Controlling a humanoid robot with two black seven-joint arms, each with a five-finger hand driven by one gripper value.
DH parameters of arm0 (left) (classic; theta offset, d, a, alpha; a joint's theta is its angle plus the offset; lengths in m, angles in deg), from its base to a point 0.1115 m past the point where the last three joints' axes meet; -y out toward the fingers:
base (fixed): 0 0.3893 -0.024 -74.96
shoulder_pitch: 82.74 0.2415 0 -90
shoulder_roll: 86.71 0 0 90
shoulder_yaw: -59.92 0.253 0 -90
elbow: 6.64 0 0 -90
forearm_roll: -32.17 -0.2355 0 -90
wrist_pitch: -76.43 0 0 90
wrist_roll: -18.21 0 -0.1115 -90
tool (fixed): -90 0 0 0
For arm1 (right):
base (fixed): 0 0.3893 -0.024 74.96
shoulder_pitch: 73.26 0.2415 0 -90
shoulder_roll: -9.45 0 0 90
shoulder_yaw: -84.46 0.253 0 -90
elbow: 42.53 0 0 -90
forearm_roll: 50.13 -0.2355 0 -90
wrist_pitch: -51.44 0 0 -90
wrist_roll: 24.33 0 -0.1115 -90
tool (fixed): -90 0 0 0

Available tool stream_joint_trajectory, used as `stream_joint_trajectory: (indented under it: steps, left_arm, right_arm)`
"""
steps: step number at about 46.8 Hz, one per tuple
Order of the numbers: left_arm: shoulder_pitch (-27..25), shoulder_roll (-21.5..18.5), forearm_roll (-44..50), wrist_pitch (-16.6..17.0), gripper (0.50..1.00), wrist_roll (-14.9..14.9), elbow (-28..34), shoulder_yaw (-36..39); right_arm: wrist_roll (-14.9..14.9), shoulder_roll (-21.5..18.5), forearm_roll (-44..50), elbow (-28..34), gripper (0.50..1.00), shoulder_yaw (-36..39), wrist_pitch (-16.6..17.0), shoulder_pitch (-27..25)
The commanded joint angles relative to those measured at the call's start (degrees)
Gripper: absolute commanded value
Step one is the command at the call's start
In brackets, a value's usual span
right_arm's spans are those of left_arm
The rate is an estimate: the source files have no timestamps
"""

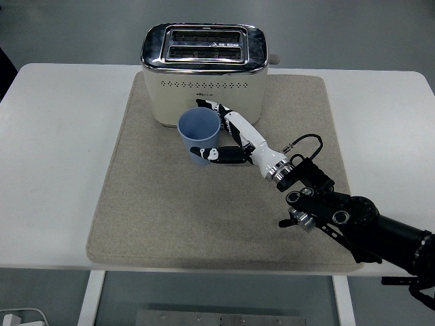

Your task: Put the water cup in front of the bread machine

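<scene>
Your water cup (200, 136) stands mouth up, its long axis close to vertical with the rim leaning slightly away from the right hand (228, 138). It is a plain pale-blue tumbler, smooth and matte, round at the rim and narrowing toward the base; the inside looks empty. It sits on the mat (204, 204) just in front of the bread machine (204, 71), a little left of that machine's middle, its rim close to the front panel; whether the two touch you cannot tell from this view.

Your right hand is open around the cup from the right: white fingers with black joints reach along the far side near the rim, and the thumb (207, 153) reaches across the lower near wall.

The bread machine is a cream-bodied toaster with rounded corners, a polished chrome top with two long slots, and a row of small holes across its front. The mat is a beige, coarse-woven rectangle with rounded corners, lying on the smooth white table (54, 149).

The left arm is out of view.
</scene>
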Motion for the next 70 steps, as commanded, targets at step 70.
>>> stream_joint_trajectory:
  steps: [70]
  left_arm:
    - [0.0, 0.0, 0.0, 0.0, 1.000, -0.1, 0.0, 0.0]
  right_arm:
    - [0.9, 19.3, -9.0, 0.9, 0.919, 7.1, 6.4, -2.2]
